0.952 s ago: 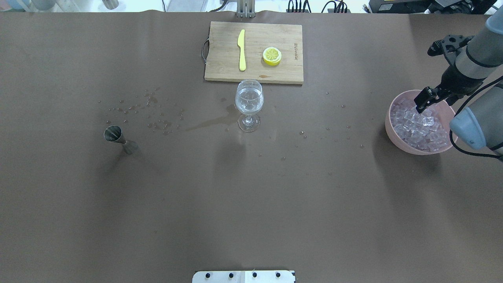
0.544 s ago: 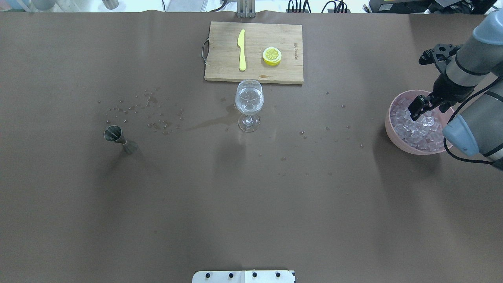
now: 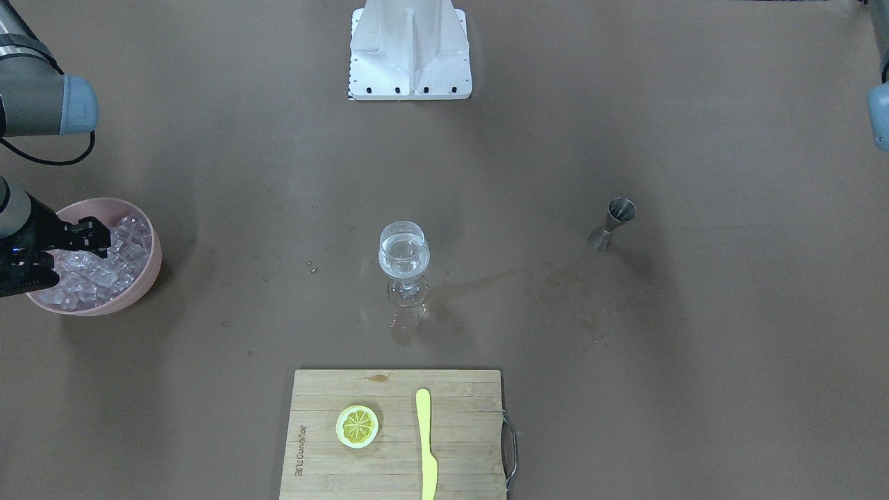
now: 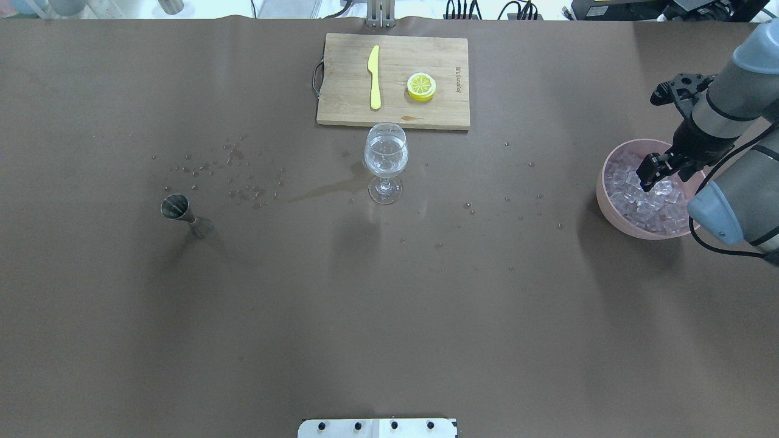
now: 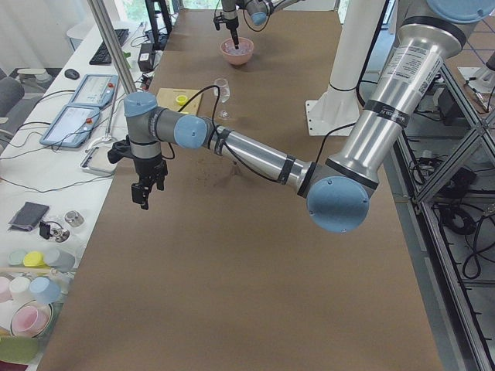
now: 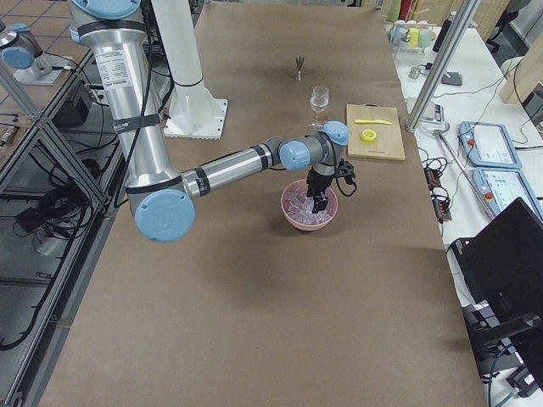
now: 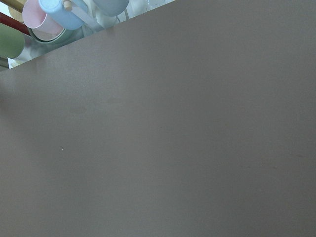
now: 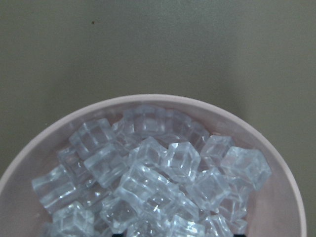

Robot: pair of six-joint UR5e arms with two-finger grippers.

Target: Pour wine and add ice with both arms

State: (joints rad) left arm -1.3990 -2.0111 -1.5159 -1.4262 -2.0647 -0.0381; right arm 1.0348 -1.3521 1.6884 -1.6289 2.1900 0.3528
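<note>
Hovering low over the ice (image 4: 633, 201) in the pink bowl (image 4: 602, 194), at 3 o'clock from the glass (image 4: 386, 159) holding the wine (image 4: 385, 149), the right tool (image 4: 650, 173) seems placed to pick a cube; I cannot tell if it is clenched. The left tool (image 5: 144, 193) hangs over the tabletop's (image 4: 389, 304) 9 o'clock end, wide open. Only droplets lie between bowl and glass, so that way looks open.

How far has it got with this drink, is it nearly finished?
Pouring looks done: the wine glass holds clear wine, and the jigger stands alone on the table. In hand: the right gripper is down among the ice in the pink bowl; whether it grips a cube, I cannot tell. Left: carrying ice to the glass. The left gripper hangs far from the glass.
</note>
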